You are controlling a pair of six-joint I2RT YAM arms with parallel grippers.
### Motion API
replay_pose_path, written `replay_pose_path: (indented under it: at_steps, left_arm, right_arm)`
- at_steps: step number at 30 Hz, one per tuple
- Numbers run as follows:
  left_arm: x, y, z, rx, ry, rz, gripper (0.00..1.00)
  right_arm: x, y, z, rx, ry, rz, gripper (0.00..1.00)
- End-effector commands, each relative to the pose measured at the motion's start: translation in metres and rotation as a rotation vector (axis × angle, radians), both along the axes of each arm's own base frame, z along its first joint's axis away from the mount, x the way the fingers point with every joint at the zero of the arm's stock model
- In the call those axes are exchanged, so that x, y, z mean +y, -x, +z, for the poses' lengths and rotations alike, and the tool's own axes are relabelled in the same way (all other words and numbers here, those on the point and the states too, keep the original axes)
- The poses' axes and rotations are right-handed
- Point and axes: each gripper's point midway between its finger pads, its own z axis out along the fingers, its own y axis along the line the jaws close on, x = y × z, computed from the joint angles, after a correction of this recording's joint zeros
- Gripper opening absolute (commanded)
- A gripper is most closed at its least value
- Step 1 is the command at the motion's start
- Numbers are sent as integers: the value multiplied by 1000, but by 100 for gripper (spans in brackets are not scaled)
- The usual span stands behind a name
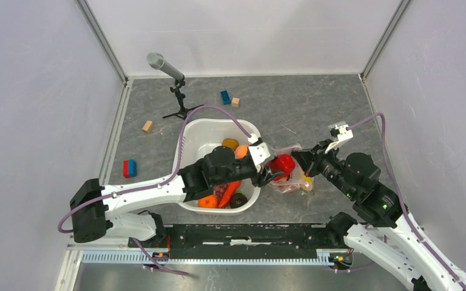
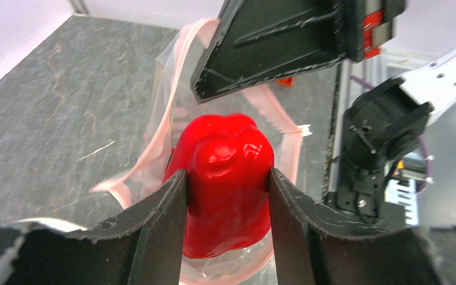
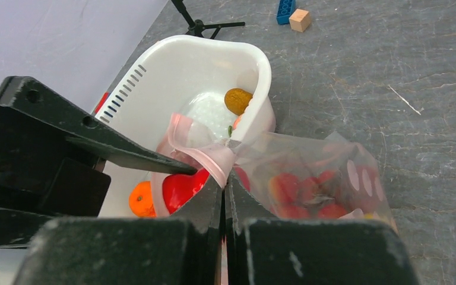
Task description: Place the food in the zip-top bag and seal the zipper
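**Pepper at the bag mouth: push it deep before letting go**

My left pincer (image 1: 269,174) grips the red pepper (image 2: 225,196) between its 2 fingers (image 2: 154,231), poised at the open mouth of the bag (image 3: 309,172). The bag is held up above the worktop (image 1: 315,103) just beside the white basin (image 3: 154,77). My right pincer (image 3: 224,178) is clamped on the pink zipper (image 3: 211,155), lifting that edge (some red pieces (image 3: 285,187) already sit inside). I judge the pepper should pass well beyond the zipper before release. If I let go too early, it could catch the lip and roll out.
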Motion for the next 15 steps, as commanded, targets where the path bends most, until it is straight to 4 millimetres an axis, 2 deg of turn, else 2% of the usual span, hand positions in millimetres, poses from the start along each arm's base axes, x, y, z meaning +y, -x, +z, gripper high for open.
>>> replay_pose_path:
  at_steps: [1,2,3,5,9,10,15]
  left_arm:
    - [8,-30,11,-128,-63,155,35]
    - [8,-31,8,-128,-89,154,42]
    - [9,-32,4,-123,-121,157,54]
    - [12,-33,3,-116,-153,164,63]
    - [14,-25,24,-103,-96,140,83]
    - [14,-22,31,-102,-78,131,96]
    - [26,-1,67,-104,-4,58,100]
  right_arm:
    - [1,7,32,-58,-70,27,0]
    - [1,8,34,-64,-77,29,0]
    - [1,8,37,-70,-80,32,0]
    - [1,8,39,-74,-84,28,0]
    - [-10,2,40,-72,-74,-42,0]
    - [-16,-1,39,-66,-67,-77,0]
    - [-27,-2,48,-98,-88,-133,0]
